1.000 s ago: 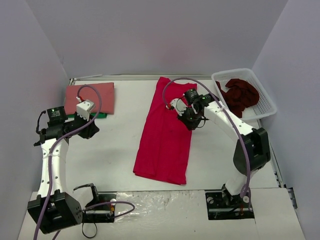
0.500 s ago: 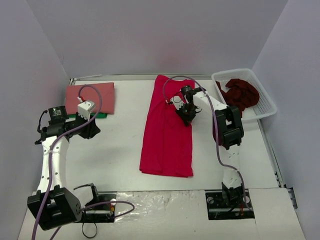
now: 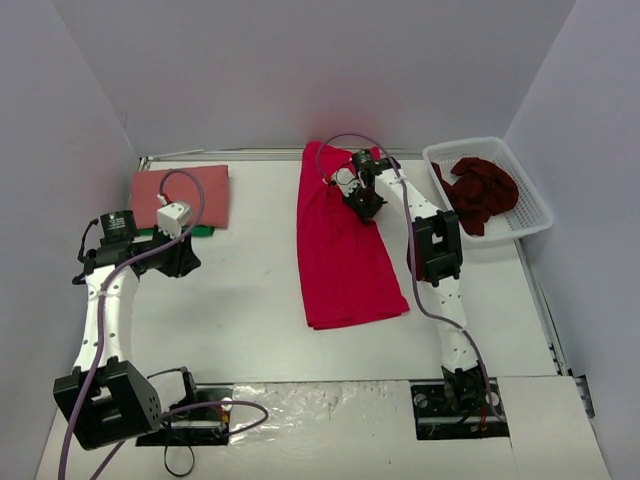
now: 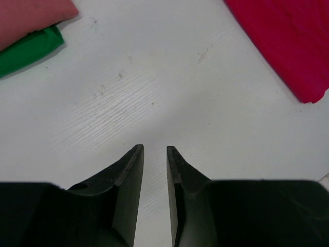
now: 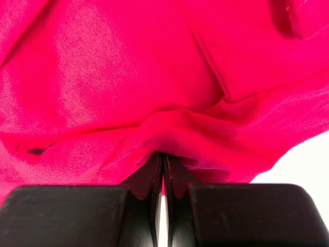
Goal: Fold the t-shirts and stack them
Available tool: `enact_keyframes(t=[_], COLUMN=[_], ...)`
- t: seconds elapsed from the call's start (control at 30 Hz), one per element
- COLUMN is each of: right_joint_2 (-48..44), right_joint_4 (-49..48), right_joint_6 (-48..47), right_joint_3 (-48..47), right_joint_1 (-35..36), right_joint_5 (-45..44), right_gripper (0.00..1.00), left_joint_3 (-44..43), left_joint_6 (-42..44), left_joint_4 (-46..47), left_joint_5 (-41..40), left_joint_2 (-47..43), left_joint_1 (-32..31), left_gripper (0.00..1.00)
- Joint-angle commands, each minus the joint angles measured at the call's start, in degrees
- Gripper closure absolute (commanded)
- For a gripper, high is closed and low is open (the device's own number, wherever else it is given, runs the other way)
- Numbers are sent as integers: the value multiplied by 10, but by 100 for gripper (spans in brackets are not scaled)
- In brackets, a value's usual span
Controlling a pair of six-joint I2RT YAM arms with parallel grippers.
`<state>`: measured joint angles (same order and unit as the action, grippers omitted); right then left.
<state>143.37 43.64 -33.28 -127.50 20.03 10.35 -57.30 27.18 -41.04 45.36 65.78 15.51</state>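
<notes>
Right gripper (image 3: pixel 362 198) is sitting in the upper middle of the overhead view. Its fingers are pressing together and pinching a fold of the crimson shirt (image 3: pixel 345 255) partway down its right edge. The wrist view is showing cloth bunching right at the closed tips. Crimson shirt is lying as a long narrow strip down the middle of the table (image 3: pixel 240 310), with its sides seemingly folded in already. The pinch at the right edge is probably for straightening it or for bringing one end over the other.

Left gripper (image 3: pixel 180 258) is hovering at the left of the frame over bare table. Its fingers are slightly parted with nothing between them, so it is likely waiting out of the way.

Salmon shirt (image 3: pixel 180 192) is lying folded in the upper left, with a green item (image 3: pixel 203 231) peeking out at its near edge. That looks like the stack spot. Maroon shirt (image 3: pixel 482 190) is lying crumpled in the white basket (image 3: pixel 536 214) at the upper right, not yet folded.
</notes>
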Motion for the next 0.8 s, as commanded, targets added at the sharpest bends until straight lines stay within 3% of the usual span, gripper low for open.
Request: enact_keyframes(t=[0.0,0.3,0.43,0.57,0.67,0.7,0.77], right_joint_2=[19,-161,-210,-254,-299,-341,-415], right_joint_4=[5,0,-5,-10,-21,-26,-26], right_joint_6=[-13,-2,2,8,25,27,39], right_joint_3=[30,241,282,285,313,324,351], right_joint_1=[9,19,17,1,-15,-16,-16], right_joint_5=[-24,4,-6,-21,-19,-30,-56], right_gripper=[100,100,100,90,65,43,31], left_joint_3=[-7,-15,-19,-22,-26,-25,-22], left_joint_6=[14,24,24,25,25,26,21], left_joint_4=[-4,-22,-28,-28,-30,-30,-24], left_joint_5=[8,30,38,40,40,43,52], left_joint_2=[-4,-11,-21,-38,-53,-57,-66], left_joint_1=[4,4,4,4,4,4,4], left_gripper=[76,76,76,66,47,41,29])
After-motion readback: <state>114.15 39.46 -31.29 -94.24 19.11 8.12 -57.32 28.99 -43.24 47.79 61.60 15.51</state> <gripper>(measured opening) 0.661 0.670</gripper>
